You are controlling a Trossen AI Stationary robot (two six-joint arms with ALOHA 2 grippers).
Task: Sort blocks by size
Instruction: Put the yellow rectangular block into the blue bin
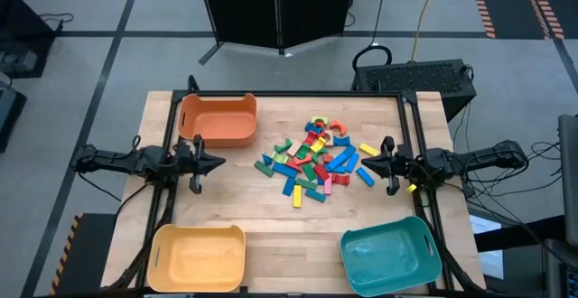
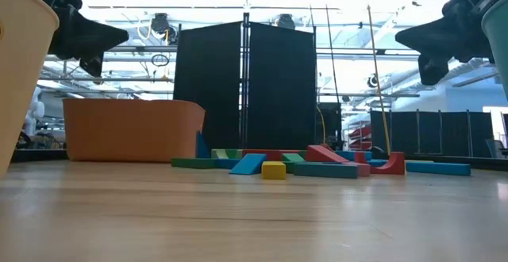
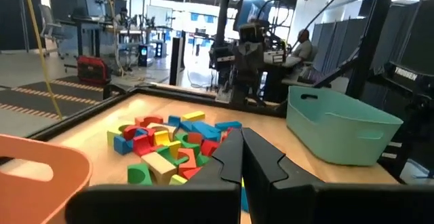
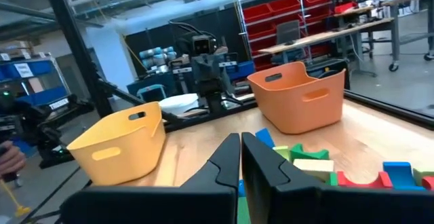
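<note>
The high view looks straight down from well above, taking in the whole desk (image 1: 271,235) with floor on every side. The low view sits at desk-top level, close to the wood, facing level across it toward a dark screen (image 2: 246,87) at frame centre. Each wrist view looks forward over its own arm toward the opposite arm. All four share the pile of blocks (image 1: 316,161) and the orange bin (image 1: 218,119).

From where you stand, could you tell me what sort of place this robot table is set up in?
Most likely a robotics lab or workshop in an industrial hall: red parts bins on shelving, a black partition screen, and a person seated at a workstation beyond the table.
</note>
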